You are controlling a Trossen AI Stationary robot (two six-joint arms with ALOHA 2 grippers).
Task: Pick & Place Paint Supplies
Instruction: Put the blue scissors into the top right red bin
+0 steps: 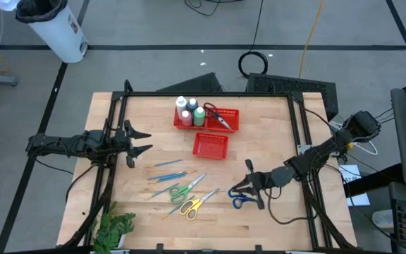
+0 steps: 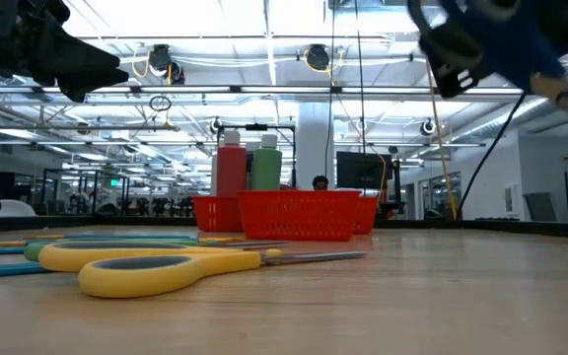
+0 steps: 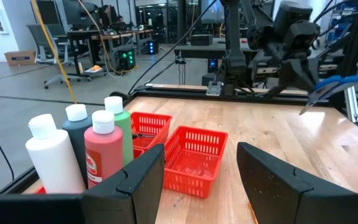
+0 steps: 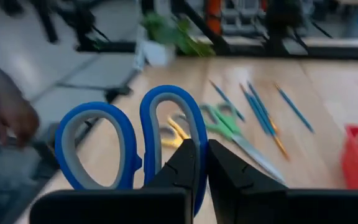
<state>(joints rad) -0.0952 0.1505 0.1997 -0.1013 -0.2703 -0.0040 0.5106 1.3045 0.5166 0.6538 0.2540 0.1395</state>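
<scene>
While right gripper (image 1: 248,189) grips blue scissors (image 1: 240,197) | bottles (image 1: 189,111): 4 | baskets (image 1: 211,145): 3

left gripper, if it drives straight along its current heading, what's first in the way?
Likely the near red mesh basket: the left wrist view shows it centred between the open left gripper fingers. The bottles sit off to one side. Height is unclear, so the gripper might pass above it.

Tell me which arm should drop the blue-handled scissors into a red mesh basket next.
Right. The right pincer is shut on the blue-handled scissors, lifted off the wooden table. The left pincer hovers open and empty at the table's left side, so the right arm need only carry them to a red mesh basket.
</scene>
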